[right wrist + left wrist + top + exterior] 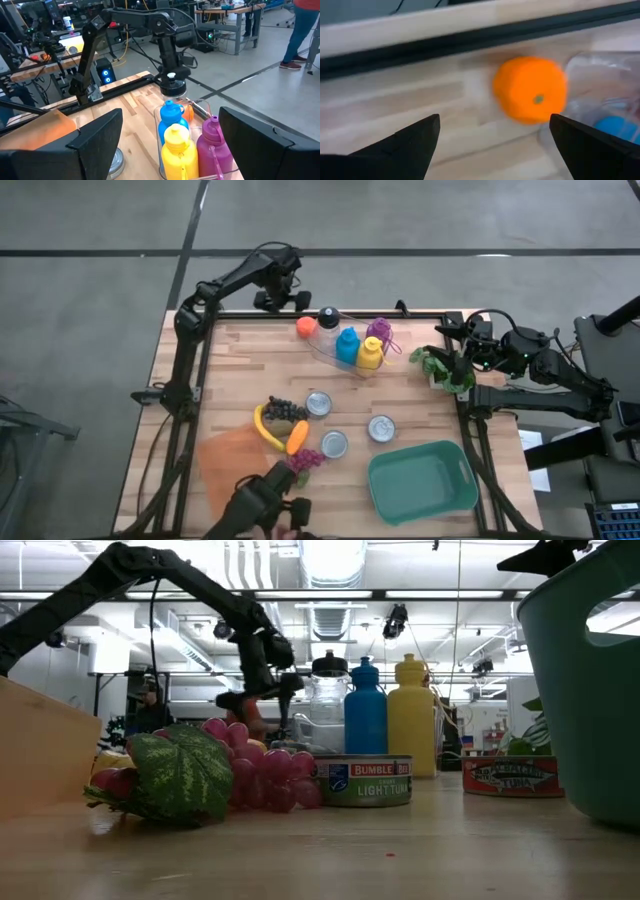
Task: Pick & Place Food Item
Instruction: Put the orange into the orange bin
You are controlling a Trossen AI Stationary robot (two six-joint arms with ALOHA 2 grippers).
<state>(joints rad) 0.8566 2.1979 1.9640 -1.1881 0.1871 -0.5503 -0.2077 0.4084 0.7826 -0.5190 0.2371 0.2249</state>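
Two end effectors open; orange point(306, 328) near table point(240, 370) edge.

Both arms are matte black, built of slim jointed links with black cables looped along them; the right arm point(540, 370) shows small green lights, and each wrist carries broad, dark wedge-shaped fingers point(410, 145)
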